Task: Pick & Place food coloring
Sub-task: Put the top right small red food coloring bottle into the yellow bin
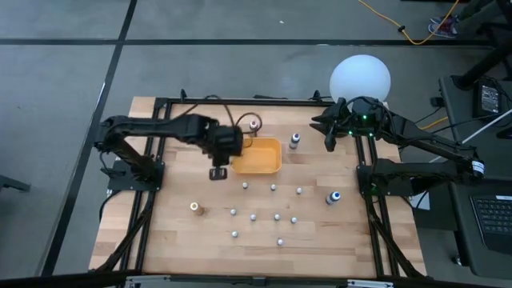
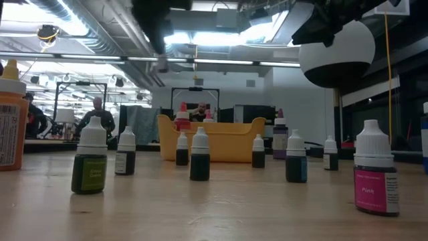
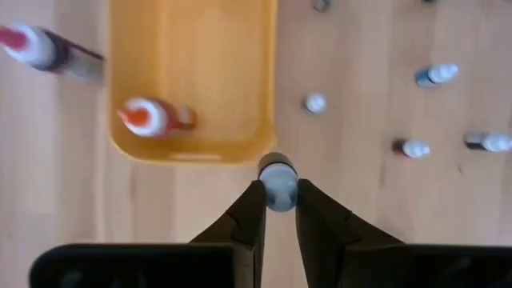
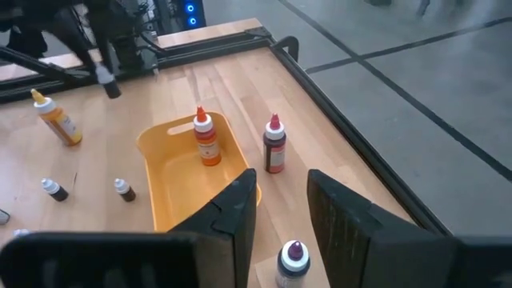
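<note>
**A:** so what's closest to the low camera? I see a bottle with a pink label at about 4 o'clock, a green-labelled one at 8, and a big orange bottle cut off at 9.

**B:** yep, then a loose scatter of white-capped food coloring bottles across the wooden table (all upright as far as I can tell). Behind them sits the orange tray.

**A:** and the left gripper?

**B:** up in the air, out past the tray's rim, on the scatter side. Its fingers are pinched narrow on one small white-capped bottle, one finger on each side of the cap. That bottle is outside the tray, held well above the height of the wall.

**A:** anything in the tray?

**B:** one red-tipped bottle. A maroon-topped one stands on the table past it, purple-topped one at the tray's 3 o'clock from above.

**A:** right arm?

**B:** right gripper is parked at the far right corner, fingers partly apart, holding nothing.
</note>
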{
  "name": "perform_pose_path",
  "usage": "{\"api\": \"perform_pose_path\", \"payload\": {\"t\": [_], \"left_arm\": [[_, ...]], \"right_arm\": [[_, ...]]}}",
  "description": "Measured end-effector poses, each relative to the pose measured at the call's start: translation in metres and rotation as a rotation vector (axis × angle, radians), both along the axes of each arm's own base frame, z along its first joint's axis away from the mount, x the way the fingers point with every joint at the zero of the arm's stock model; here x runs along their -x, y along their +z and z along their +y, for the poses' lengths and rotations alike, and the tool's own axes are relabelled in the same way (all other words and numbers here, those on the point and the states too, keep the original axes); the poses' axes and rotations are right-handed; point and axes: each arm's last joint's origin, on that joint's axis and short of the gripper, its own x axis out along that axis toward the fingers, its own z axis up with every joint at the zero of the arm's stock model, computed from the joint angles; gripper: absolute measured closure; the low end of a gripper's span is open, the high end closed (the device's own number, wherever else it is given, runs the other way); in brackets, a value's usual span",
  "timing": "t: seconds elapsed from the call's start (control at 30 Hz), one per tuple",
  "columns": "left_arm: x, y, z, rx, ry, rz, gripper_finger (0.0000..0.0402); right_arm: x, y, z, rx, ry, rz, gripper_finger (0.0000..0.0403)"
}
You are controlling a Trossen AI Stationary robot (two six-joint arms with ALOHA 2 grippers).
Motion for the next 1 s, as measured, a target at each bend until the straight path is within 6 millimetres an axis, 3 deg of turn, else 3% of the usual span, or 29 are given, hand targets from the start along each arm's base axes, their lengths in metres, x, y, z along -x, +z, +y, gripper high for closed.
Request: {"api": "perform_pose_path", "payload": {"t": [0.13,0.33,0.6,0.83,1.0], "left_arm": [[-0.019,0.003,0.016,-0.038,-0.040,-0.043,0.0354],[-0.041,-0.025,0.032,-0.033,-0.126,0.002,0.0353],[-0.065,-0.054,0.036,-0.017,-0.218,0.003,0.0353],[-0.061,-0.100,0.030,0.013,-0.238,0.049,0.0353],[-0.059,-0.118,0.029,-0.018,-0.235,0.035,0.0353]], "right_arm": [[-0.001,0.000,0.000,0.007,0.002,0.000,0.0287],[-0.001,0.000,-0.001,0.013,0.004,0.004,0.0287],[-0.001,0.000,-0.001,0.026,0.011,0.010,0.0287],[-0.001,-0.001,0.000,0.044,0.023,0.025,0.0287],[-0.001,-0.001,0.000,0.046,0.024,0.028,0.0287]]}}
